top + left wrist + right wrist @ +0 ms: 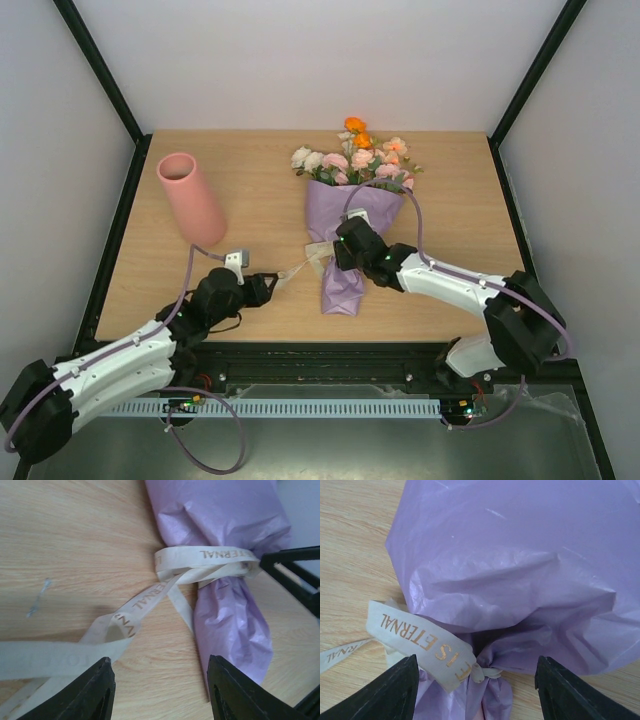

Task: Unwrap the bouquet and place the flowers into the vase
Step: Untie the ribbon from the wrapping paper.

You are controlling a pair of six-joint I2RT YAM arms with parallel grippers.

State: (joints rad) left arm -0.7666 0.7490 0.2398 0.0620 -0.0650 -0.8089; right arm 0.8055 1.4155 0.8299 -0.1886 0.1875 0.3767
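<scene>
1. Top view. The bouquet (pixel 352 215) lies flat on the table (pixel 460 200), right of centre, with the flowers (pixel 360 157) toward 12 o'clock. The vase (pixel 190 197) stands at 10 o'clock, well apart. Only this view shows the blooms, the vase and both arms. The ribbon (pixel 300 268) runs toward 8 o'clock to the left gripper (pixel 268 287). The right gripper (pixel 345 245) sits over the tie.
2. Left wrist view. The left gripper (pixel 160 667) has its jaws apart, and the limp ribbon (pixel 145 597) tail crosses at 9 o'clock. This tail is judged light, soft and slippery, and the best place to hold.
3. Right wrist view. The right gripper (pixel 477 662) has its jaws apart astride the tied neck, with no contact evident. This view shows the knot (pixel 480 672) best. The wrapping paper (pixel 520 555) looks thin, glossy and easily torn.
</scene>
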